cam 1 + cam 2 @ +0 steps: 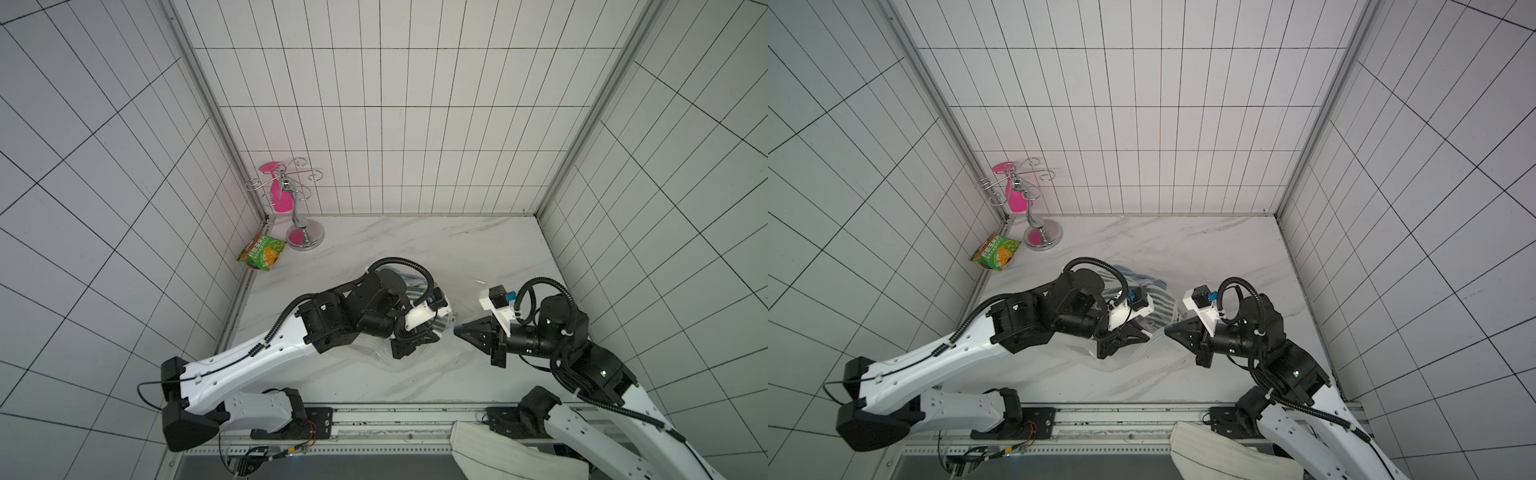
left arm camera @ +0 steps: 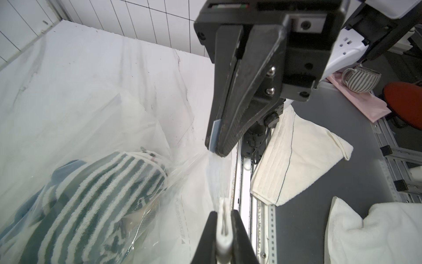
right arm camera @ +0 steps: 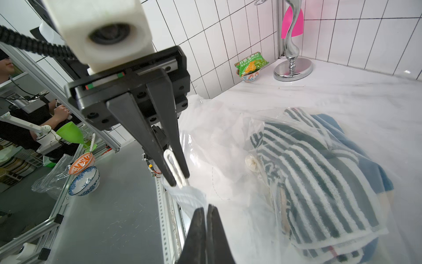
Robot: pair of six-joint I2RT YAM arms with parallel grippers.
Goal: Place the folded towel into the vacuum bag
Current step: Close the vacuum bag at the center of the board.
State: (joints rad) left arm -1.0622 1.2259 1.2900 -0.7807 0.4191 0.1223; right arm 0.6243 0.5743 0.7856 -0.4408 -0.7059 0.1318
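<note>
The vacuum bag point(image 3: 228, 141) lies crinkled on the marble table point(image 1: 415, 237), also in the left wrist view as the bag point(image 2: 127, 128). A green-and-white striped folded towel point(image 3: 319, 173) sits inside it on something blue, seen too as the towel point(image 2: 91, 194) and in a top view point(image 1: 1158, 297). The round white valve point(image 3: 250, 162) shows beside it. My left gripper point(image 2: 225, 213) is shut on a white slider clip point(image 2: 223, 230) at the bag's zip edge. My right gripper point(image 3: 206, 209) is shut on that same edge strip, a short way along. Both tips nearly meet in a top view: left gripper point(image 1: 428, 338), right gripper point(image 1: 459, 331).
A green snack packet point(image 1: 262, 251) and a chrome hook stand point(image 1: 305, 235) with a pink piece stand in the back left corner. A cream towel point(image 1: 507, 453) hangs over the front rail point(image 1: 374, 415). Tiled walls close three sides.
</note>
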